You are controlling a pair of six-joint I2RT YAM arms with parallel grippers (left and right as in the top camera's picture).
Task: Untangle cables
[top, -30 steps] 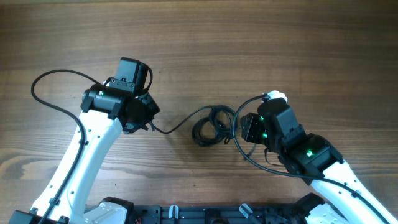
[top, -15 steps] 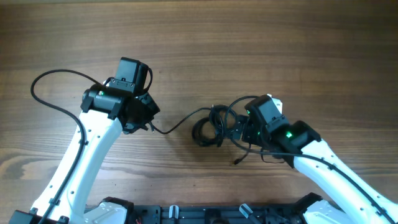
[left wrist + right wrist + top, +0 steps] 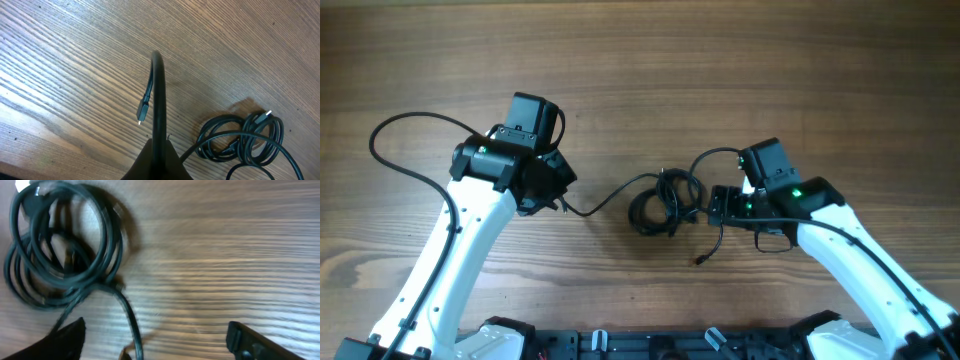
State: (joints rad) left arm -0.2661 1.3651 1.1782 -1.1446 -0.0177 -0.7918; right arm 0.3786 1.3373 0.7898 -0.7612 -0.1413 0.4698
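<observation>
— Right wrist view: the right hand (image 3: 155,337) gaped wide and empty, just beside the coiled cables (image 3: 60,255) on the surface (image 3: 225,255).
— The left hand (image 3: 555,190)?
— Clamped on one strand (image 3: 160,100). The right would best pinch a separate loop, then draw away slowly.

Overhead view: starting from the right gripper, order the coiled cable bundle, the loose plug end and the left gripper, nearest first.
1. The coiled cable bundle, just left of the right gripper.
2. The loose plug end, below it, toward the bottom edge.
3. The left gripper, far left beyond the bundle, shut on a cable strand.
</observation>
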